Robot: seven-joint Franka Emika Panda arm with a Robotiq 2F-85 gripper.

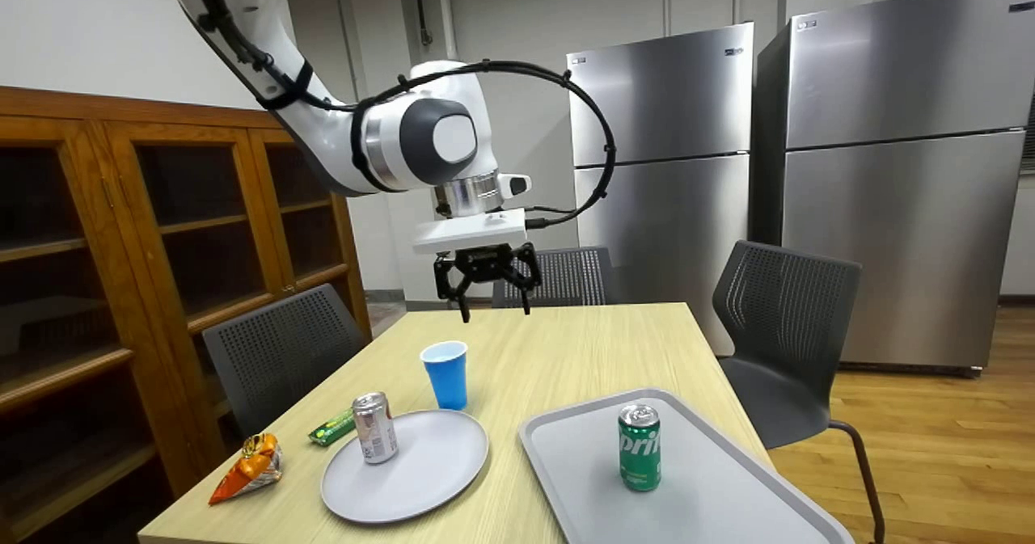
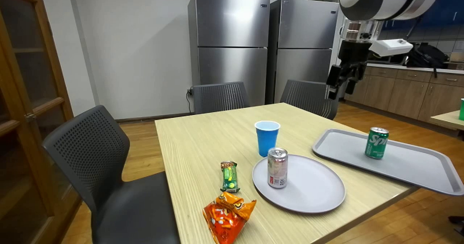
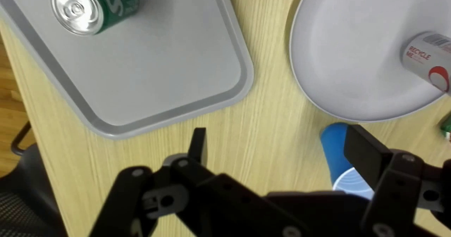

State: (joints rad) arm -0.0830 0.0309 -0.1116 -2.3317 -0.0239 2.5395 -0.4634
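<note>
My gripper (image 1: 496, 314) hangs open above the table with nothing between its fingers, also seen in the wrist view (image 3: 276, 135). Nearest below is an upright blue cup (image 1: 449, 378) with a white inside; in the wrist view the right finger (image 3: 366, 152) partly covers that cup (image 3: 331, 149). A silver can (image 2: 278, 169) stands on a round grey plate (image 2: 315, 191) beside the cup. On a grey tray (image 1: 578, 447) stands a green Sprite can (image 1: 640, 451). Left of the plate lie a green snack bar (image 2: 229, 177) and an orange chip bag (image 2: 230, 216).
The light wooden table (image 1: 582, 334) carries all these items. Dark chairs (image 1: 784, 350) stand around it. A wooden glass-door cabinet (image 1: 186, 229) flanks one side, and two steel refrigerators (image 1: 663, 99) stand behind. The tray reaches past the table edge in an exterior view.
</note>
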